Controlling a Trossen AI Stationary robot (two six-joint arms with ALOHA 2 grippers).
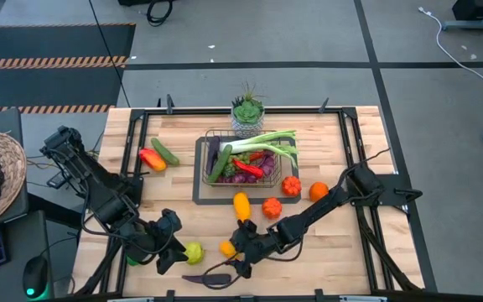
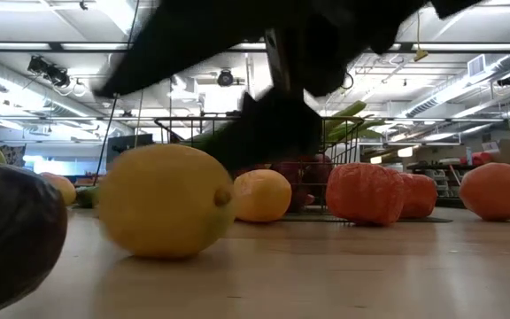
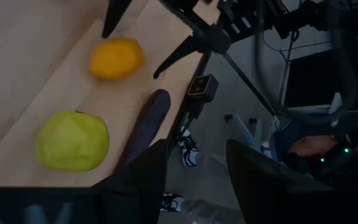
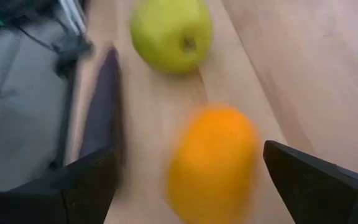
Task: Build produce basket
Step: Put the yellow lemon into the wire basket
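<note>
**Produce scattered around a half-filled basket**

Butcher-block table point(image 1: 342, 252) fills the middle of the high view, ringed by grey floor with striped mats at upper left. The basket point(image 1: 214, 178) sits centre on a dark mat, holding a leek point(image 1: 262, 141), red onions and a red chili. Loose produce lies below it: a yellow lemon point(image 1: 241, 205) and oranges. Bare wood opens at lower right.

The right gripper point(image 1: 231, 255), fingers spread wide, straddles a small orange fruit point(image 4: 213, 162) near the bottom edge. The left gripper point(image 1: 174, 248), partly closed and empty, sits just beside a green apple point(image 1: 194, 251). A dark eggplant point(image 1: 208, 278) lies along the table's bottom edge.
</note>
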